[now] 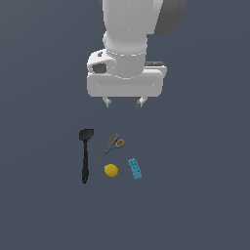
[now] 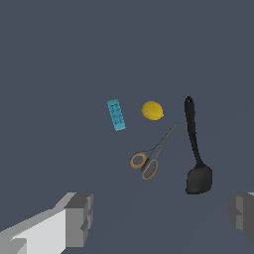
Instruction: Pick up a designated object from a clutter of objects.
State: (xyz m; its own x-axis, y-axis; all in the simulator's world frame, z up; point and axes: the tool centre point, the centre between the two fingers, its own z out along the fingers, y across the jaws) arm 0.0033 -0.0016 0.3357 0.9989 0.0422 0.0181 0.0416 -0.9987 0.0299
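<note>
We see 4 small items lying apart from one another on the flat dark grey-blue floor (image 1: 205,195). The small scissors with orange-yellow loop handles and thin grey blades (image 1: 111,146) lie flat between the long black spatula (image 1: 85,154) on the exterior view's left and the teal rectangular buttoned block (image 1: 135,169) on its right. The small yellow lemon-like ball (image 1: 111,170) rests near the blade tips. The white 2-fingered gripper (image 1: 124,101) hangs above the group, touching nothing. Its fingers (image 2: 79,218) are spread wide with nothing between them. The scissors appear closed, though the render is coarse.
</note>
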